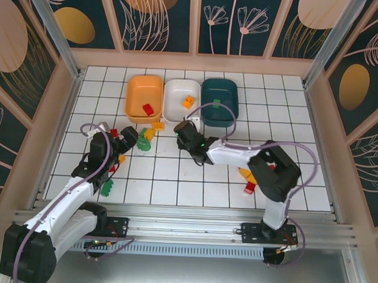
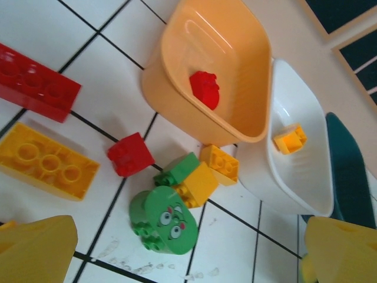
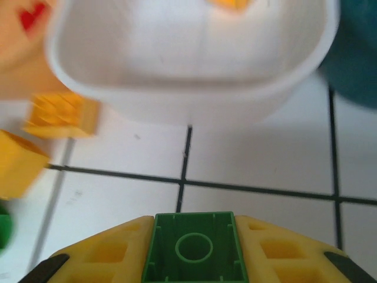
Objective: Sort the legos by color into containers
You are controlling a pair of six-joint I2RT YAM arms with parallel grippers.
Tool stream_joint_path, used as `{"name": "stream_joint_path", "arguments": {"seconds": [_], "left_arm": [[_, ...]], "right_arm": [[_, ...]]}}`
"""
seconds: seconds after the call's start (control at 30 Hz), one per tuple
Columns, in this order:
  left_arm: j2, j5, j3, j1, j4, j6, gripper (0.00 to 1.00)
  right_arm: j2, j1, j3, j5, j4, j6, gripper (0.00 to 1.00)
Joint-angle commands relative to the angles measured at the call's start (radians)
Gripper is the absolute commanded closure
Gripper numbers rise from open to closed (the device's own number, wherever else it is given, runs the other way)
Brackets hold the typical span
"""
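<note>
R side first: the right gripper (image 1: 182,131) moves low over the table just in front of the white tray (image 1: 176,92). Its jaws are pinched in on a green brick (image 3: 194,247). The wrist cam has the brick wedged square btwn the two yellow fingers (image 3: 106,256), hollow underside toward the lens. Gripping across the flat sides makes sense, less to slip. The pic is blurred, but the brick is off the tile already. Green's home is prob the teal tray (image 1: 221,92), next to the white one, so it's a short carry up and over a rim.

The scheme reads clearly: a red brick (image 2: 205,89) lies in the orange tray (image 2: 177,73), and a yellow-orange brick (image 2: 290,138) lies in the white tray.

L side: the left gripper (image 1: 129,138) hangs wide open, holding nothing, w/ its fingertips (image 2: 35,247) spread above a cluster. In it, a green face piece (image 2: 164,221) and small green, yellow and orange bricks touch each other just beside the orange tray's near wall. A small red cube (image 2: 129,154) sits slightly apart. A long red brick (image 2: 35,82) and a long yellow brick (image 2: 47,162) lie further out. Open and over the pile, it looks ready for a pick w/o crossing the R arm's lane.

A few more pieces (image 1: 247,180) lie by the right arm. Lots left, so I'd say it's early in the job.
</note>
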Motion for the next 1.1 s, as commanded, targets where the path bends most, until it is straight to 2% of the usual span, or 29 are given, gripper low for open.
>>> {"name": "stream_joint_path", "arguments": {"seconds": [0.0,0.13,0.3,0.47,0.57,0.73,0.77,0.9,1.07], "left_arm": [[0.04,0.115,-0.006,0.004,0.102,0.01,0.01],[0.143,0.25,0.012,-0.001,0.141,0.052,0.08],[0.222,0.214,0.113,-0.049,0.015,0.145,0.1],[0.278,0.24,0.168,-0.107,-0.021,0.169,0.11],[0.285,0.242,0.164,-0.13,-0.014,0.161,0.11],[0.298,0.258,0.18,-0.143,-0.022,0.166,0.11],[0.3,0.262,0.186,-0.145,-0.026,0.167,0.11],[0.295,0.279,0.207,-0.162,-0.022,0.163,0.1],[0.302,0.258,0.209,-0.176,-0.004,0.149,0.1]], "right_arm": [[-0.117,-0.052,0.0,0.012,-0.011,-0.06,0.69],[-0.109,-0.196,0.051,-0.056,-0.046,-0.14,0.68],[0.046,-0.379,0.2,-0.182,-0.102,-0.221,0.68],[0.197,-0.471,0.345,-0.235,-0.168,-0.232,0.67],[0.241,-0.494,0.397,-0.25,-0.195,-0.236,0.64],[0.249,-0.498,0.45,-0.225,-0.235,-0.251,0.41],[0.241,-0.497,0.453,-0.219,-0.24,-0.255,0.39],[0.157,-0.492,0.417,-0.178,-0.232,-0.258,0.38],[-0.069,-0.452,0.205,-0.122,-0.157,-0.238,0.39]]}}
